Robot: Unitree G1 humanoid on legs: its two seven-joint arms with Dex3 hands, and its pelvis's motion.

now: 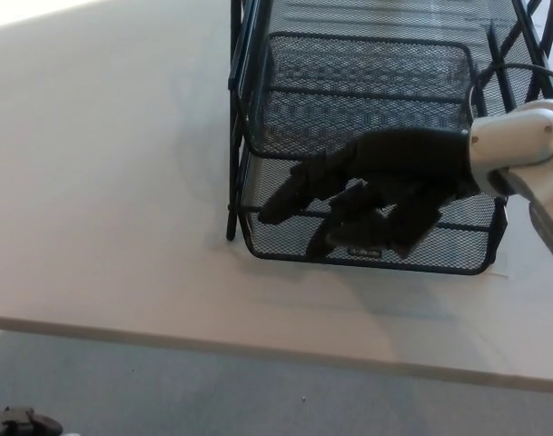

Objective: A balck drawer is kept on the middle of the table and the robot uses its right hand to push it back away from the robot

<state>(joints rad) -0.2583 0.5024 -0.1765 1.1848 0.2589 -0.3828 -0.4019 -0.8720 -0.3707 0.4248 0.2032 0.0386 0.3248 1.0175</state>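
A black wire-mesh drawer (367,109) sits on the pale table (103,182), reaching from mid-table to the far edge of the picture, inside a black wire frame (237,118). My right hand (371,195) comes in from the right on a silver wrist and hovers over the drawer's near end. Its fingers (290,195) are spread, point left and down, and hold nothing. I cannot tell whether the hand touches the drawer's front rim (367,262). My left hand shows only in part.
The table's near edge (212,341) runs across the lower picture, with grey floor below it. A black cable (494,73) loops above my right wrist. A small dark part of my left hand shows at bottom left.
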